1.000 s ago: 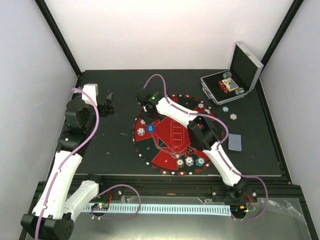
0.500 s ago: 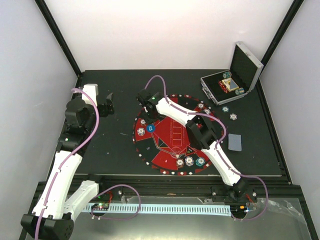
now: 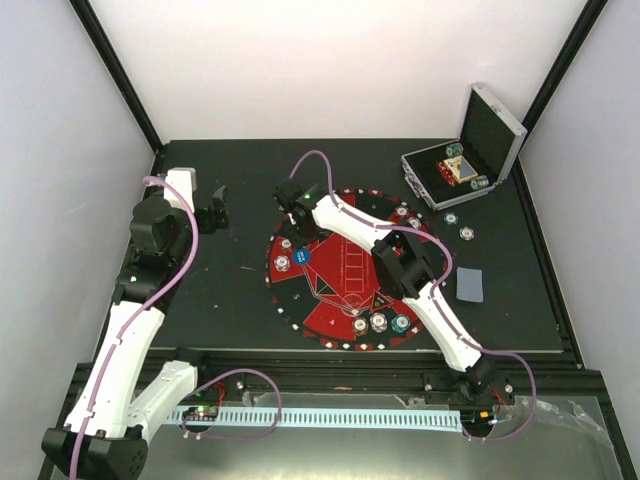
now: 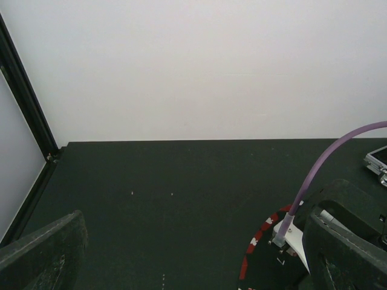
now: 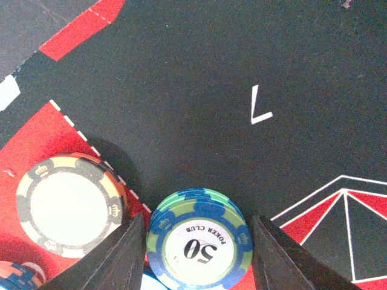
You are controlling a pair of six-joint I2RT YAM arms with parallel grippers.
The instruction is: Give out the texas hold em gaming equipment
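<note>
On the round red-and-black mat (image 5: 181, 72) stands a blue-and-green "50" chip stack (image 5: 199, 241), squarely between my right gripper's (image 5: 198, 257) fingers, which are open and flank it closely. A white-grey chip with an orange rim (image 5: 69, 205) lies just left of the left finger. From above, the right gripper (image 3: 291, 224) reaches over the mat's far left part (image 3: 340, 265), near a blue marker disc (image 3: 303, 255) and a white-grey chip (image 3: 283, 262). More chips (image 3: 380, 322) sit at the mat's near edge. My left gripper (image 3: 214, 212) hangs open and empty left of the mat.
A silver hinged case (image 3: 467, 158) stands open at the back right with chips inside. Two loose chips (image 3: 459, 226) and a grey-blue card stack (image 3: 470, 284) lie right of the mat. The left wrist view shows bare dark table (image 4: 169, 193) and the mat's rim (image 4: 257, 248).
The right jaws have spread slightly apart around the blue-and-green chip stack. The right wrist has shifted a little over the mat. The left arm has hardly moved.
</note>
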